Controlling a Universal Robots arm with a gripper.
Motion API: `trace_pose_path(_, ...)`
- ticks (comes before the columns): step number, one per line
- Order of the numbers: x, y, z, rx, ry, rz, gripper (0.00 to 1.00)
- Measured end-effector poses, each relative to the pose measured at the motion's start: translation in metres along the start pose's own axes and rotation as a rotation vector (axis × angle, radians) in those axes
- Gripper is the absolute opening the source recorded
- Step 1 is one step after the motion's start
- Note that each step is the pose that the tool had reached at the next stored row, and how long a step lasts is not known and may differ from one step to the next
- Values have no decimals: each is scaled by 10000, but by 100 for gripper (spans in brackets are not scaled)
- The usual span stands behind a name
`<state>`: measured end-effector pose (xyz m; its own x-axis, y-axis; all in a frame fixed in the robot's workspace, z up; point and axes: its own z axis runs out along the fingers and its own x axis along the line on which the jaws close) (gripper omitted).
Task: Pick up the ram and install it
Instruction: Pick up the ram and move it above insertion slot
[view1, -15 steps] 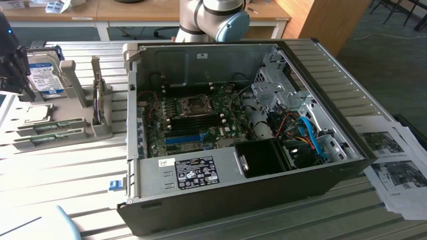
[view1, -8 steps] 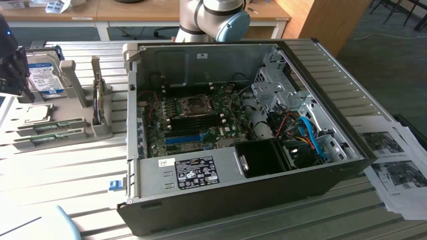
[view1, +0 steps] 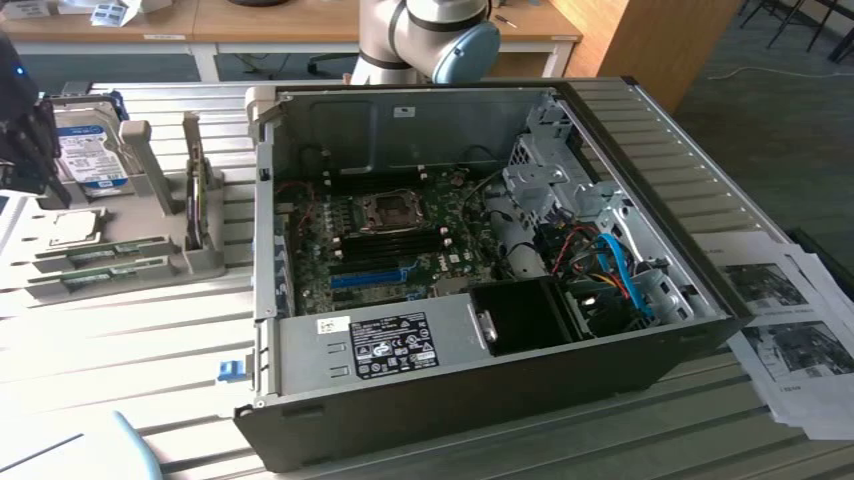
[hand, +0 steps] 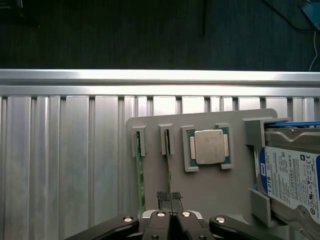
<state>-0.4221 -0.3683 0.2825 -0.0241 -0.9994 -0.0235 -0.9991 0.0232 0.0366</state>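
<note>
Two ram sticks stand on edge in a grey holder (hand: 210, 195): one green ram (hand: 140, 175) and a second ram (hand: 169, 172) beside it. My gripper (hand: 171, 198) is shut, its textured pads (hand: 164, 196) meeting in line with the second stick; I cannot tell whether they touch it. In the exterior view both sticks (view1: 104, 262) lie in the holder (view1: 200, 262) at the left, beside the open computer case (view1: 467, 400). Dark memory slots (view1: 400, 240) run next to the processor socket (view1: 394, 207) on the motherboard.
The holder also carries a square silver processor (hand: 210, 146) and a hard drive (hand: 292, 175) with a blue-white label. A dark shape (view1: 20, 130) stands at the exterior view's left edge. Printed papers (view1: 787, 330) lie to the right of the case. The slatted table's edge (hand: 150, 75) runs beyond the holder.
</note>
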Motion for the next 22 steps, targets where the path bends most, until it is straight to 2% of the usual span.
trace_pose_path(10, 5, -7, 181, 6, 0, 0, 9)
trace_pose_path(20, 5, -7, 185, 4, 0, 0, 10)
trace_pose_path(22, 5, -7, 185, 5, 1, 0, 22)
